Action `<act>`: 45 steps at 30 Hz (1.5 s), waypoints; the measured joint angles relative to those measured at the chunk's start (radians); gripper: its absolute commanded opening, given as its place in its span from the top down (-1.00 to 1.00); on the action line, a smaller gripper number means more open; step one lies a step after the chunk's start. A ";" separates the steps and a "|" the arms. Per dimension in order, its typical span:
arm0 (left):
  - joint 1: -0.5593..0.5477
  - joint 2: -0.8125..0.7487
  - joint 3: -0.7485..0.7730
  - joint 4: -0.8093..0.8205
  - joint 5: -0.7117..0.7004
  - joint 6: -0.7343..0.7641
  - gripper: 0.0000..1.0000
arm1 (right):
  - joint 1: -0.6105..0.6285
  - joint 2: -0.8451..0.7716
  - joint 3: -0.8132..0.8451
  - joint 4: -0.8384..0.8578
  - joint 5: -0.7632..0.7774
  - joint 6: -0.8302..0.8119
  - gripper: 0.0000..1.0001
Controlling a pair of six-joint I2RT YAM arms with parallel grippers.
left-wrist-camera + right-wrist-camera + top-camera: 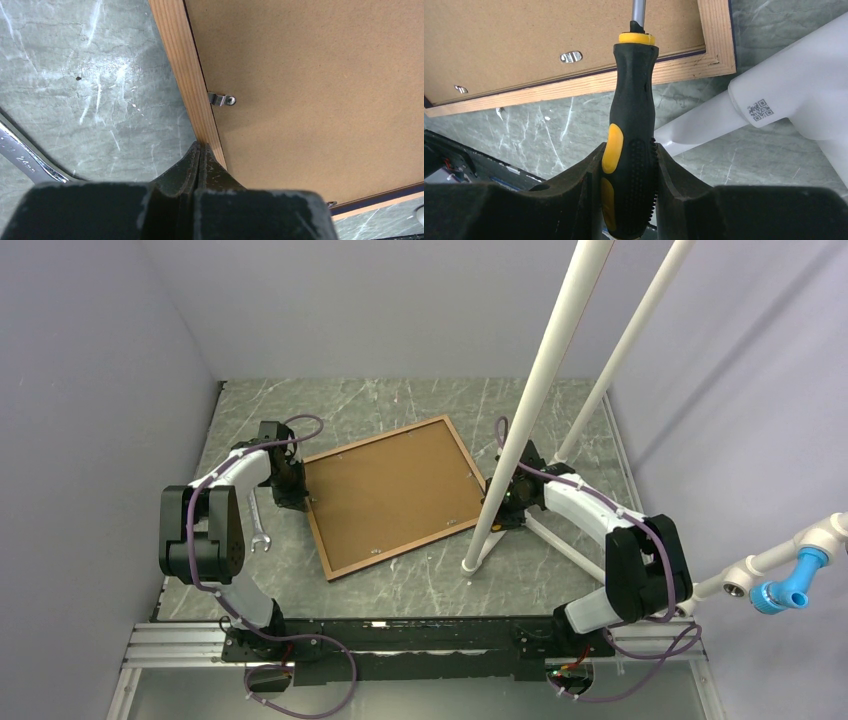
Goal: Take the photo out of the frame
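The thin navy-blue rectangular picture frame [390, 495] lies face down in the middle of the grey marble-patterned tabletop [420, 580]. It is turned at a slant, with one corner pointing toward the far edge. Its flat brown backing board [310, 90] faces up inside a light wood rim. I cannot see the photo; only the back of the frame shows.

My left gripper [293, 495] is at the frame's left side. In the left wrist view its black fingers [180, 167] are pressed flat together with nothing between them, and their tips are on the wood rim. A small bent metal clip [221, 99] sits just beyond them, screwed to the board and reaching to the rim. A shiny steel open-ended wrench [258, 525] lies on the table near the left edge, just left of this gripper.

My right gripper [630, 150] is at the frame's right side, clamped around the black-and-yellow rubber handle of a screwdriver [631, 100]. The bare steel shaft points over the wood rim, near the frame's right corner. Another metal clip [571, 57] lies flat on the board to the left of the shaft.

A white plastic pipe stand [530, 410] rises from the table beside the frame's right side and partly hides my right gripper from above.
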State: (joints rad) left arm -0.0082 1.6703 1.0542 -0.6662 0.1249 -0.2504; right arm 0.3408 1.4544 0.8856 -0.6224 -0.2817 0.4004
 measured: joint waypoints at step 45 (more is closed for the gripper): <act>-0.002 -0.013 -0.006 0.009 -0.008 0.011 -0.08 | 0.078 -0.104 0.080 0.018 0.174 -0.061 1.00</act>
State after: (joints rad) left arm -0.0101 1.6577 1.0477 -0.6571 0.1165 -0.2398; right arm 0.4187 1.3502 0.9661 -0.6044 -0.1078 0.3393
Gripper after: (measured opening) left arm 0.405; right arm 0.360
